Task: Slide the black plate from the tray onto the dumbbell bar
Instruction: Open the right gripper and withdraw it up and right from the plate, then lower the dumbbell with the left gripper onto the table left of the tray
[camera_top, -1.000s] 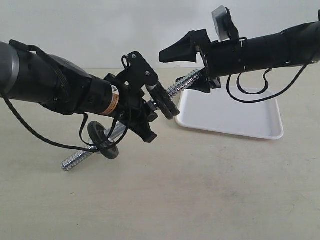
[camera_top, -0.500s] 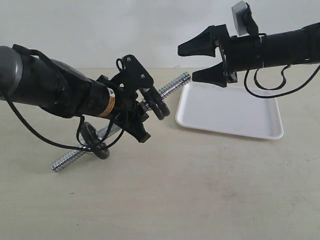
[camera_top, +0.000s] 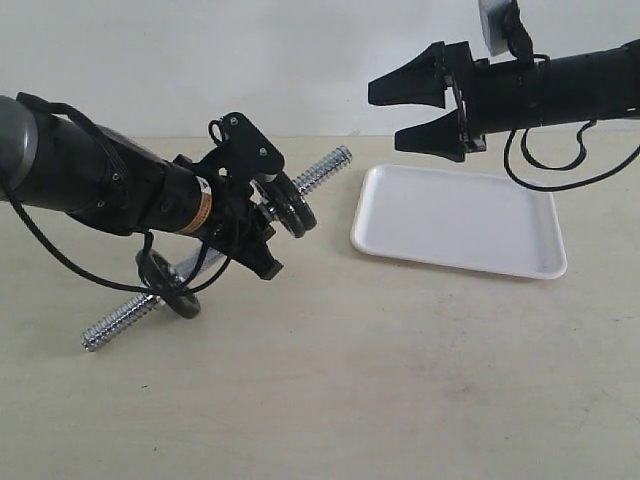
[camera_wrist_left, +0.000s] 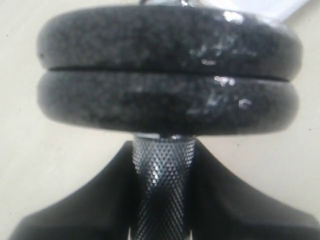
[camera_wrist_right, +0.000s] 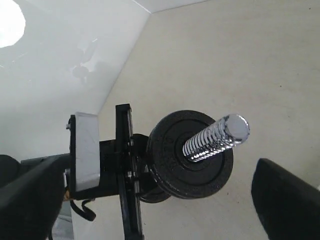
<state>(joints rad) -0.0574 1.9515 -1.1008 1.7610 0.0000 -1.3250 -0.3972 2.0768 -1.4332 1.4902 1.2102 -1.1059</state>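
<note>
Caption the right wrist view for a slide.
Two black plates sit on the dumbbell bar, its threaded end poking out past them.

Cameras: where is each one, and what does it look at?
Exterior view: off the arms, facing a pale wall across the table; shows both arms, dumbbell bar, tray.
Left wrist view: on the left arm, looking past jaws shut on the bar at two black plates.
Right wrist view: on the right arm, looking between open jaws at the bar's threaded end.
Shared: all show plates on the bar.
</note>
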